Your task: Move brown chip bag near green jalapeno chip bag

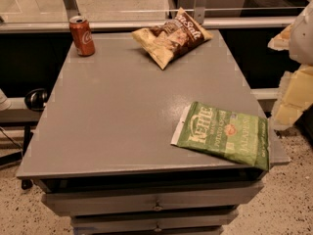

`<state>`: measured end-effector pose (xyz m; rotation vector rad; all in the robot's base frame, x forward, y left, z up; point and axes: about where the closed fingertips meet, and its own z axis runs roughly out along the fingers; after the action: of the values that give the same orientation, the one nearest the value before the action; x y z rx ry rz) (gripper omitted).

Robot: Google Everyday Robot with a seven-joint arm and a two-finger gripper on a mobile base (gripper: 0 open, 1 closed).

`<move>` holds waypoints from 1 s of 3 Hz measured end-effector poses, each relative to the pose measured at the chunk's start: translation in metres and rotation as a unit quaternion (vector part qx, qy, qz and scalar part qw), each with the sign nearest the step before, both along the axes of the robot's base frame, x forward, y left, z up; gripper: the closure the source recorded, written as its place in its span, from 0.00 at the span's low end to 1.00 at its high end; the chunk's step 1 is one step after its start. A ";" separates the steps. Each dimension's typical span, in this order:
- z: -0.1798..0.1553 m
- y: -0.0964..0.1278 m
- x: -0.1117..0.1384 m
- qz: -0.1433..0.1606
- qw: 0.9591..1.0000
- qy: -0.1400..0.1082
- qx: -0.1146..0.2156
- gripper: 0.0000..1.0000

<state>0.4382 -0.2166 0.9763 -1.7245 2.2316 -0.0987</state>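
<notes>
Brown chip bag (171,35): well apart from green jalapeno chip bag (225,133), same surface (112,121); move outstanding. My pincer (293,94): right of green bag; open, empty.

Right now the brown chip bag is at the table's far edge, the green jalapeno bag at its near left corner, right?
No: the camera view shows the green jalapeno chip bag at the near right corner. The brown chip bag is at the far edge; the pincer is right of the table.

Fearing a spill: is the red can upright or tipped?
Upright: the can stands on its base, top up, at the back left of the table. The tool is beyond its right edge.
</notes>
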 end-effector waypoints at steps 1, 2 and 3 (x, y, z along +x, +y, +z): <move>0.000 0.000 0.000 0.000 1.000 0.000 0.000 0.00; 0.004 0.000 0.016 -0.006 0.999 -0.023 0.024 0.00; 0.006 0.007 0.070 0.013 0.994 -0.061 0.085 0.00</move>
<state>0.5085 -0.2093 0.9825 -1.6122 2.0661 -0.0060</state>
